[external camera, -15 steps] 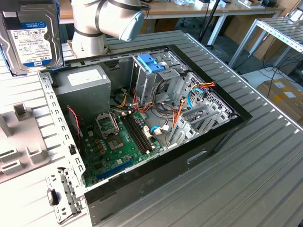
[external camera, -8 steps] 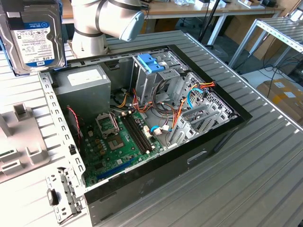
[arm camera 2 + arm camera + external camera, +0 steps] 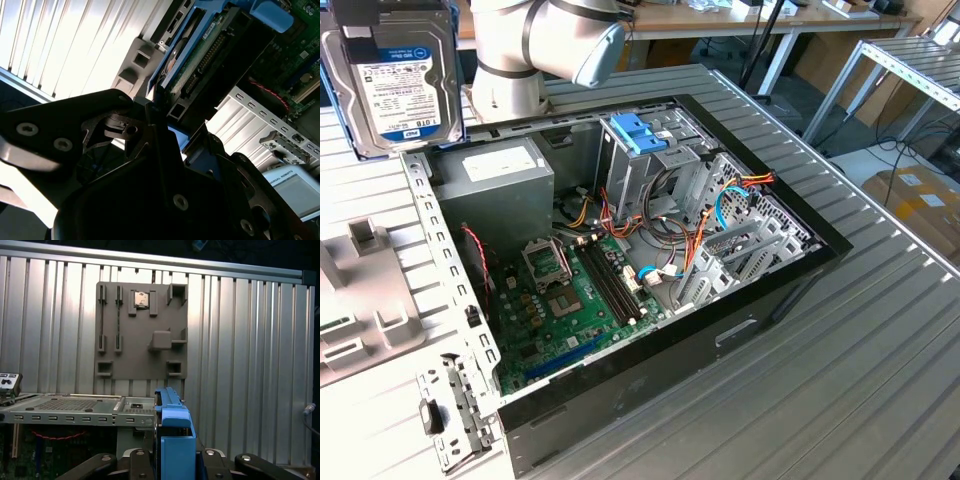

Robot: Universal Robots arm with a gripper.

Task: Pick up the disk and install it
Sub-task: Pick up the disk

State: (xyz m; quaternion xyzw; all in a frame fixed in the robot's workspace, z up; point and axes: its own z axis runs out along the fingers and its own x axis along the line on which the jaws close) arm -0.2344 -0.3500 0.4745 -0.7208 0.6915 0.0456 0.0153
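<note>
gripper (image 3: 175, 465) clamped on disk (image 3: 174, 435), jaws either side of its blue rail (first wrist view). ext. view: disk held in air at upper left, near open pc case (image 3: 650, 350) corner, above table (image 3: 880, 330); grey fixture plate (image 3: 360, 300) alongside.

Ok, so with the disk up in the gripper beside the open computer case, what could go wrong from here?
The gripper holds the disk near one end, so it might tilt or slip. Loose orange and blue cables lie beside the drive cage and could snag the disk on its way in.
</note>
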